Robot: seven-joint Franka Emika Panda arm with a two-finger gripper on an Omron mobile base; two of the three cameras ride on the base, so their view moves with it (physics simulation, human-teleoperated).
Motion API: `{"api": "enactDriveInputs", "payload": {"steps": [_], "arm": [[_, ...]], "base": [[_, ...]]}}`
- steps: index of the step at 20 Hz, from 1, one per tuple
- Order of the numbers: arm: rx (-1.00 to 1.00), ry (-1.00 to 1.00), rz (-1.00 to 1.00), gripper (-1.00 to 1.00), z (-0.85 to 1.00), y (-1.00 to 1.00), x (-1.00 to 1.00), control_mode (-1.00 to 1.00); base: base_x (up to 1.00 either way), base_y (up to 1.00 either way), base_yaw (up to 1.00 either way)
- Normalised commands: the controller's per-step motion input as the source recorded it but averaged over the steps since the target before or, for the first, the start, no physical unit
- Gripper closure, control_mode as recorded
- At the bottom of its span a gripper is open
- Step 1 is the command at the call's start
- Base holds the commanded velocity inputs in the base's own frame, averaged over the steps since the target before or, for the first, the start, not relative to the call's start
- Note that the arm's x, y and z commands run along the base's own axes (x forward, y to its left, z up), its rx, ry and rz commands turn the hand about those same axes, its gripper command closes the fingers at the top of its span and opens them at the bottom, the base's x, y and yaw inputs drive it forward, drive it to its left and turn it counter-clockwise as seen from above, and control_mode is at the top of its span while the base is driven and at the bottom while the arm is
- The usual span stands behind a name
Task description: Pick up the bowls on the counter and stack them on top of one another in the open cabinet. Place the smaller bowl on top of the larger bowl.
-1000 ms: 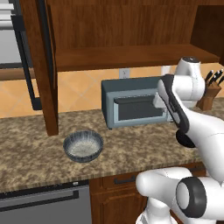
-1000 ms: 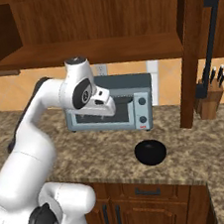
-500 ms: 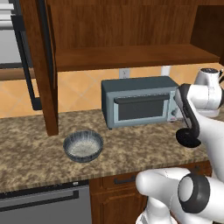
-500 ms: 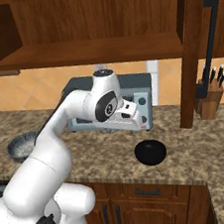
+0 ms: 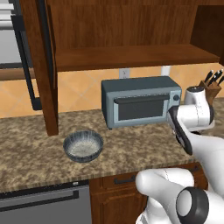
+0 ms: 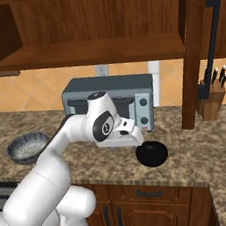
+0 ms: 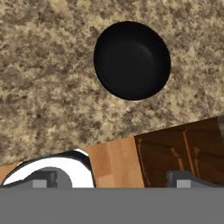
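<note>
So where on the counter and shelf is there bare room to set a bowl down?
The open cabinet shelf lies bare. Counter is free between the larger bowl and the toaster oven, and around the smaller bowl. Tighter by the knife block.

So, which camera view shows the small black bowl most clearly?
The hand view: the smaller bowl lies whole and large on the counter, seen from above. The right base view shows it small, just beside the gripper. In the left base view I cannot find it.

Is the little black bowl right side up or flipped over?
Right side up. The smaller bowl sits on the counter with its hollow inside facing up, empty.
</note>
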Motion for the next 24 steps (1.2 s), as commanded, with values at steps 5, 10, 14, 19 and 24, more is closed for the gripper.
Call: {"api": "enactDriveInputs", "payload": {"steps": [5,10,14,19,24], "arm": [[0.00,0.00,0.00,-1.00,-0.10,-0.04,0.35,-1.00],[0.00,0.00,0.00,-1.00,-0.16,-0.09,0.21,-1.00],[0.00,0.00,0.00,-1.00,-0.15,-0.14,0.28,-1.00],[0.00,0.01,0.00,-1.00,-0.21,-0.07,0.25,-1.00],[0.00,0.03,0.00,-1.00,-0.27,0.00,0.23,-1.00]], "base": [[0.00,0.00,0.00],[0.00,0.00,0.00],[0.00,0.00,0.00],[0.00,0.00,0.00],[0.00,0.00,0.00]]}}
